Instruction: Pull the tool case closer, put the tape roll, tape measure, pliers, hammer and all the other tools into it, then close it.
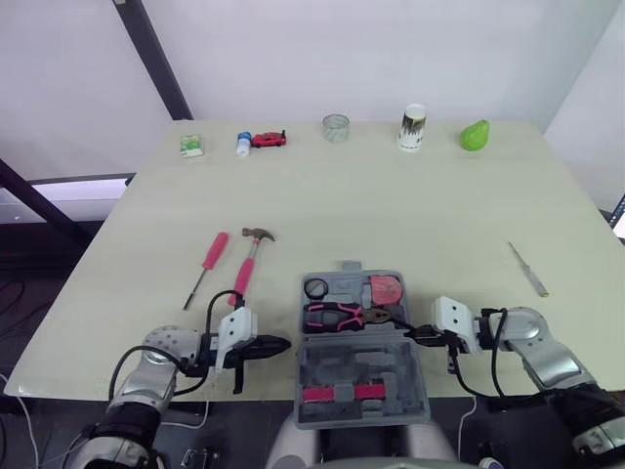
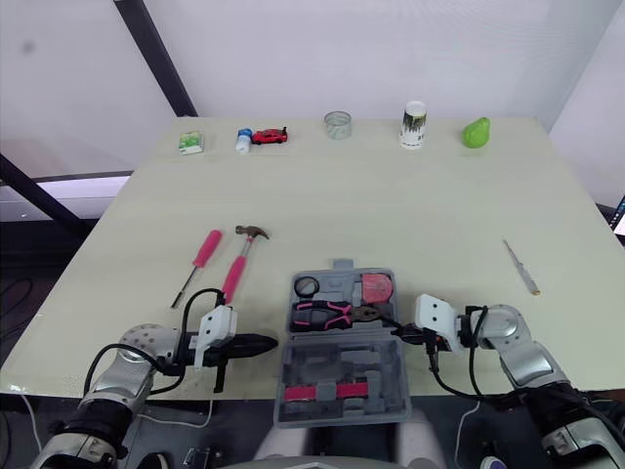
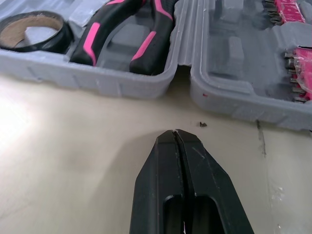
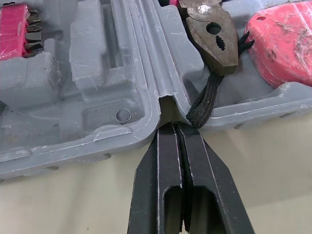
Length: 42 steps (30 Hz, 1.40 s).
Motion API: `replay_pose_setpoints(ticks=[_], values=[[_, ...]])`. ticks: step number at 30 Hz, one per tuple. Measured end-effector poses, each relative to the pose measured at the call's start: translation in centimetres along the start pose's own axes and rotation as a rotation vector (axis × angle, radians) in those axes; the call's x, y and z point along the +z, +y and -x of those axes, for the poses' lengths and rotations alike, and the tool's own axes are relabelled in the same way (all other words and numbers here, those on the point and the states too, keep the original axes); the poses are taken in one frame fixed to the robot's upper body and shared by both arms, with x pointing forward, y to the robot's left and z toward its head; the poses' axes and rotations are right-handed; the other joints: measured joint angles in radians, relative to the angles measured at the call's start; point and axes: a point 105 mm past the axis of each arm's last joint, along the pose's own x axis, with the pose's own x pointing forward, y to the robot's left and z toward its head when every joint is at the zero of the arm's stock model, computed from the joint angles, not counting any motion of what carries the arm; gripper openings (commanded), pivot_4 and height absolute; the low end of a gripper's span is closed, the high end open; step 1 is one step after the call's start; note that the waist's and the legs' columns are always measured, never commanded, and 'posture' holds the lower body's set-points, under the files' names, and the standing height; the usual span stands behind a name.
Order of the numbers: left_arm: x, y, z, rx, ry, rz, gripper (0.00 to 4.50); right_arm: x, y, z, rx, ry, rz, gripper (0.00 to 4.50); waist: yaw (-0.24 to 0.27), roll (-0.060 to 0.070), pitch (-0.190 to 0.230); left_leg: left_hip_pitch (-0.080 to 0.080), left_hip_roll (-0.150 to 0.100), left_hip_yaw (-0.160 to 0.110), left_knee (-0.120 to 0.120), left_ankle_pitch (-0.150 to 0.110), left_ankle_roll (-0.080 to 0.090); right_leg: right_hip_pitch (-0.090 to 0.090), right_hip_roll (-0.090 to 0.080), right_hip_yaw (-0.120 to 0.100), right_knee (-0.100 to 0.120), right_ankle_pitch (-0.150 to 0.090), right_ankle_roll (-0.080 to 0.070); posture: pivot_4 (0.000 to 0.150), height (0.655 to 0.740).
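The grey tool case [image 1: 356,381] lies open at the table's near edge, its lid half overhanging toward me. Its far half holds the black tape roll [image 1: 315,287], pink-handled pliers [image 1: 334,316] and the pink tape measure [image 1: 386,289]. A hammer [image 1: 250,257] and a pink screwdriver [image 1: 207,264] lie on the table to the case's left. A thin pale tool [image 1: 527,269] lies far right. My left gripper [image 1: 281,344] is shut, its tip just left of the case hinge [image 3: 183,73]. My right gripper [image 1: 414,334] is shut, touching the hinge on the right side [image 4: 165,105].
Along the table's far edge stand a green-white packet [image 1: 191,147], a small bottle [image 1: 243,144], a red toy car [image 1: 269,140], a glass cup [image 1: 336,128], a white can [image 1: 413,128] and a green pear-like object [image 1: 475,135]. Bare tabletop lies beyond the case.
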Motion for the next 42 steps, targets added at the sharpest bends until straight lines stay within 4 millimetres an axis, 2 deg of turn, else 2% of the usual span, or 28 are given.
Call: replay_pose_setpoints(ticks=[11,26,33,42], values=[[0.7,-0.1,-1.6,-0.051,-0.026,0.022,0.08,0.1,0.1,-0.3,-0.001,-0.006,0.001,0.0,0.0,0.0,0.0,0.0,0.0,0.0,0.0,0.0,0.0,0.0,0.0,0.0,0.0,0.0,0.0,0.15,0.74],[1.9,1.7,-2.9,-0.115,0.009,0.007,0.08,-0.1,-0.4,0.1,-0.056,0.004,-0.018,0.0,0.003,0.001,0.0,-0.001,-0.001,-0.002,0.005,0.0,0.0,0.002,0.001,-0.001,0.0,0.0,0.0,0.15,0.74],[2.3,2.9,-3.4,-0.105,0.016,0.003,0.08,0.0,-1.2,0.1,-0.108,-0.008,-0.062,0.0,0.002,0.001,0.0,-0.001,-0.002,-0.002,0.005,0.0,0.0,0.001,0.001,-0.001,0.001,0.0,0.001,0.15,0.74],[2.8,4.9,-3.5,-0.05,0.027,-0.02,0.08,0.3,-3.3,-0.2,-0.175,-0.009,-0.059,0.0,-0.001,0.0,0.0,-0.002,-0.002,-0.002,0.006,0.0,0.0,0.001,0.003,-0.001,0.001,0.0,0.001,0.15,0.74]])
